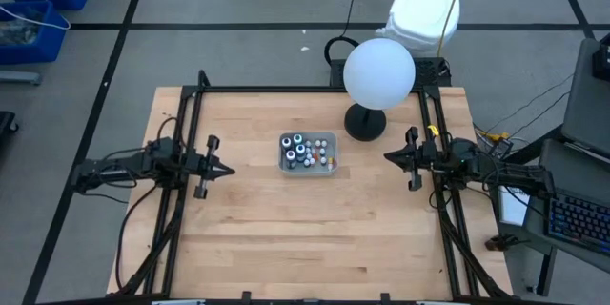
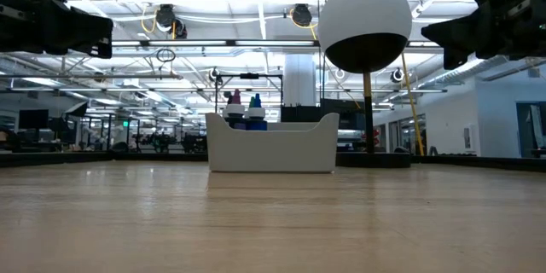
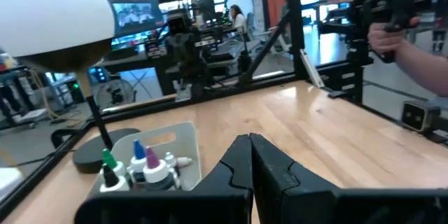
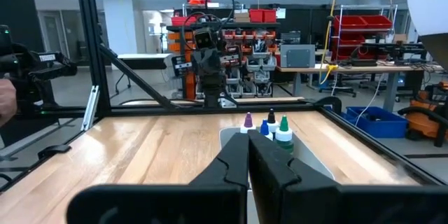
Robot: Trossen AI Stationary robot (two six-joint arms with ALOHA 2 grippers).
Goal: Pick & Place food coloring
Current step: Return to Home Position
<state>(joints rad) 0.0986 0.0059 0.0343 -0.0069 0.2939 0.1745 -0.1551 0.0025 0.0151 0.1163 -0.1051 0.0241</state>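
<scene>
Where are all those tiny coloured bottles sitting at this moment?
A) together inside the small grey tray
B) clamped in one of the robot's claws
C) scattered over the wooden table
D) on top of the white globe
A: the food coloring bottles stand clustered inside the grey tray at the middle of the table, while the left gripper and right gripper hang shut and bare at either side.

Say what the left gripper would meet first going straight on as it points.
Likely the right gripper, facing it across the table. The left gripper sits well above the grey tray and its bottles in the low view, so it should pass over them, though depth is unclear.
</scene>
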